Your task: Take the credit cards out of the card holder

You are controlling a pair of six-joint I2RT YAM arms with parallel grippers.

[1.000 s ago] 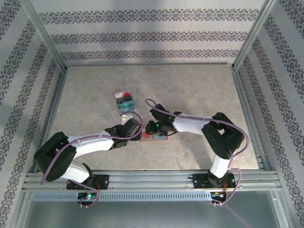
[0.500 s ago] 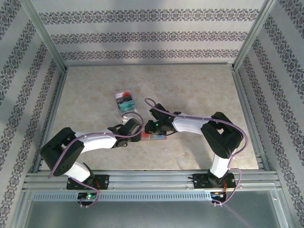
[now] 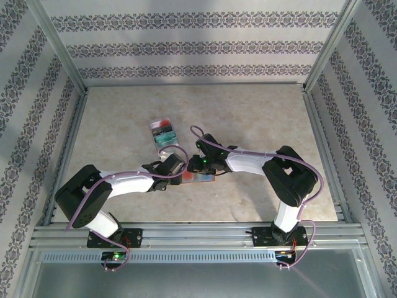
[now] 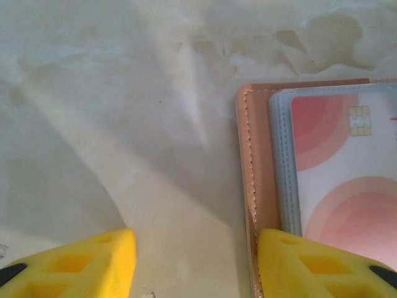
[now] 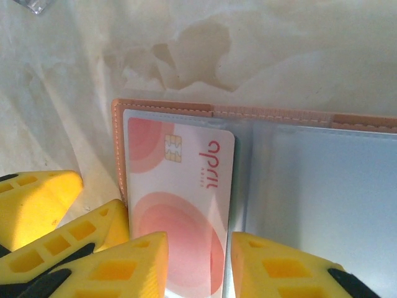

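We see the pale mottled table [image 3: 260,118] with both arms reaching toward its middle, the left arm [image 3: 124,183] from 8 o'clock and the right arm [image 3: 248,162] from 4 o'clock. Between their wrists, just toward 6 o'clock of the table's centre, the card holder [image 5: 273,113] lies open and flat, a tan rim around grey-blue pockets. At 11 o'clock from it, apart, sits a teal, black and red stack [image 3: 163,133]. In the right wrist view a credit card [image 5: 180,186], pale with red circles and a chip, lies in the pocket on the holder's 9 o'clock side. The right gripper [image 5: 198,248] has its jaws apart over that card's near end; we cannot tell whether they touch it. The left gripper [image 4: 195,239] has its jaws apart too, one finger over the holder's stitched rim, the other over bare table
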